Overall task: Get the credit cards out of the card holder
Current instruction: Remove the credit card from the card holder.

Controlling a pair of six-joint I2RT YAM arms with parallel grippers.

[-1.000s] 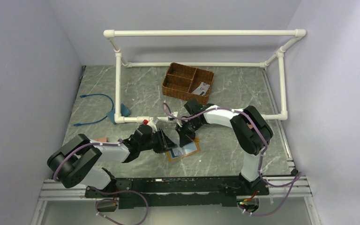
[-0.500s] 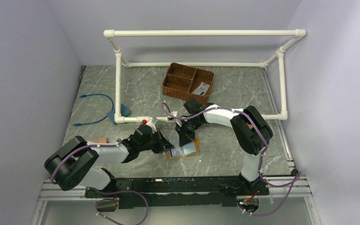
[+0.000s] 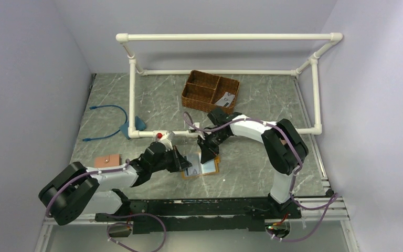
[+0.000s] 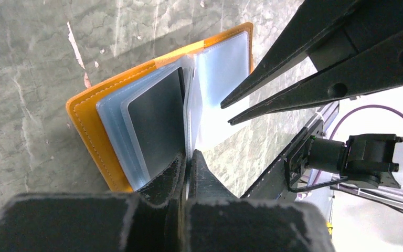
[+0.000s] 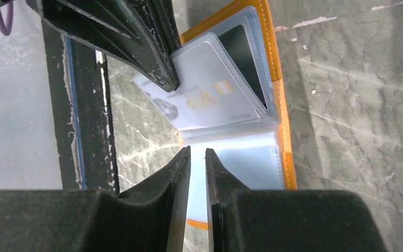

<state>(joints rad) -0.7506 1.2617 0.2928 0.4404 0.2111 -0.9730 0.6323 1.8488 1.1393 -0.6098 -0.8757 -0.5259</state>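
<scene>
Left fingers (image 4: 205, 176) pinch a clear plastic page of the open mustard-orange leather card holder (image 4: 92, 131), near the table's (image 4: 31, 79) middle. Right fingers (image 5: 176, 184), slightly apart, touch its blue page.

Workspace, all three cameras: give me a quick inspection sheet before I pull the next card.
Surface: grey marbled table, no spills seen.
Job's things: card holder lies open between the arms; credit card is still in its sleeve.
Clutter: pinkish-brown wallet by the left arm; wicker basket at the back, with a loose card inside.
Grippers: left gripper has its fingers shut on the edge of the holder's plastic page; right gripper has its fingers narrowly apart, tips on the holder's inner page.
Cables: blue cable at far left, away from both arms.
Surroundings: white pipe frame; plain walls.
</scene>
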